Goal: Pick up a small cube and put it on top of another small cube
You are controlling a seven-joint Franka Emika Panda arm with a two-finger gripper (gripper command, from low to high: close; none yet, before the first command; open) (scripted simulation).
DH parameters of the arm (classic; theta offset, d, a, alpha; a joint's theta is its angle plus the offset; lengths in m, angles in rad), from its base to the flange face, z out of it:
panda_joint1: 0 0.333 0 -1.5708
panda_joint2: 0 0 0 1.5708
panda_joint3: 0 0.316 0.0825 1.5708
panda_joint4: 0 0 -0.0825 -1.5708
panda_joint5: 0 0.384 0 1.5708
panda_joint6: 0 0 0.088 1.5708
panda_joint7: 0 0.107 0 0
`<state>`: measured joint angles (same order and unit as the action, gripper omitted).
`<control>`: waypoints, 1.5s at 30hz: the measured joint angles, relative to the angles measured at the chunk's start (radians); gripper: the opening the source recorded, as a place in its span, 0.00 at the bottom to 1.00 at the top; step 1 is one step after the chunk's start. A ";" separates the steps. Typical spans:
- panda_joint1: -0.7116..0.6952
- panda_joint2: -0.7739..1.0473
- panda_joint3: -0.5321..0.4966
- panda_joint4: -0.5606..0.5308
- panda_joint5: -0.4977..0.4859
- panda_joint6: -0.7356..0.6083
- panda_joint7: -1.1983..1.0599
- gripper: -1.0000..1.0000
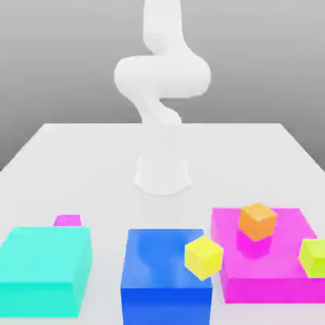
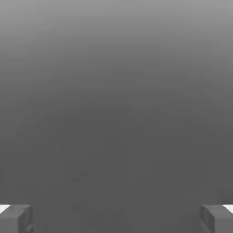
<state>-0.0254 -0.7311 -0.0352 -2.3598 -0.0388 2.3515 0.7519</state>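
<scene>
You see a cyan block (image 1: 44, 270), a blue block (image 1: 162, 279) and a large flat magenta block (image 1: 273, 279) along the white surface (image 1: 95, 165); two yellow cubes (image 1: 204, 257) (image 1: 313, 257) sit near the blocks.

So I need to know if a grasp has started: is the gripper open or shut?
Open. In the hand view the gripper has its two fingertips far apart at opposite edges, with nothing between them.

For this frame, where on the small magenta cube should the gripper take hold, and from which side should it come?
Probably from above, closing on two opposite vertical faces of the small magenta cube. The teal block stands tight in front of it and hides its lower part, so a sideways approach looks blocked there. The gripper is open wide.
</scene>
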 joint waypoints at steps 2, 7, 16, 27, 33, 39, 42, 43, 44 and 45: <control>-0.025 0.067 -0.038 -0.056 -0.035 0.049 -0.048 0.50; -0.088 0.229 -0.149 -0.191 -0.107 0.169 -0.174 0.50; -0.193 0.564 -0.405 -0.452 -0.128 0.416 -0.510 0.50; -0.475 0.970 -0.092 -0.474 0.423 0.715 -1.021 0.00; -0.481 0.972 -0.085 -0.474 0.427 0.714 -1.024 0.00; -0.392 0.774 -0.263 -0.519 0.105 0.566 -0.787 0.00; -0.409 0.711 -0.263 -0.508 0.074 0.484 -0.721 0.00; -0.405 0.711 -0.265 -0.492 0.111 0.458 -0.714 0.00; -0.401 0.715 -0.264 -0.473 0.154 0.433 -0.708 0.00; -0.394 0.721 -0.271 -0.449 0.196 0.408 -0.692 0.00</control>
<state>-0.4190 -0.0105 -0.3062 -2.8085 0.1575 2.7592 0.0596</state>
